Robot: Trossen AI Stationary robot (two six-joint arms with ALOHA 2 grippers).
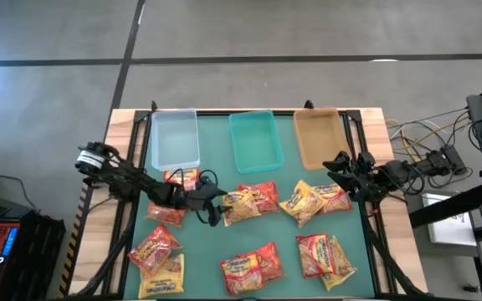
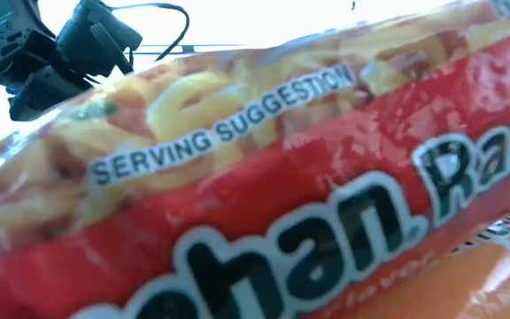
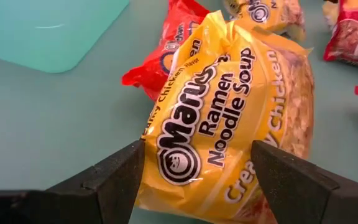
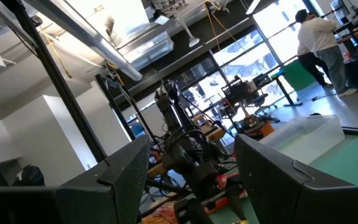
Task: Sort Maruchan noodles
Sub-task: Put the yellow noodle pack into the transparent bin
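Observation:
Several Maruchan noodle packets lie scattered on the green mat, red and yellow ones. My left gripper (image 1: 214, 203) reaches in from the table's left to mid-table and is closing on a yellow packet (image 3: 229, 112), seen in the high view as yellow packet (image 1: 245, 201). A red packet (image 3: 173, 50) lies just behind it. My right gripper (image 1: 338, 164) hangs open in the air at the right, near the tan tray, and touches nothing. In the right wrist view, the right gripper (image 4: 191, 186) faces the room. A red packet (image 2: 264, 204) fills the low view. My left gripper is about to pinch the yellow packet between its two fingers, one finger (image 3: 120, 177) on each side edge near the packet's end (image 3: 160, 186). The fingers come at it low, from the table's left, along the packet's length. Whether it is off the mat does not show.
Three trays stand in a row at the far edge: clear tray (image 1: 174, 138), teal tray (image 1: 253, 138), tan tray (image 1: 318, 138). More packets lie near left (image 1: 156, 251), near centre (image 1: 253, 266) and right (image 1: 325, 255). Cables lie off the table's right side.

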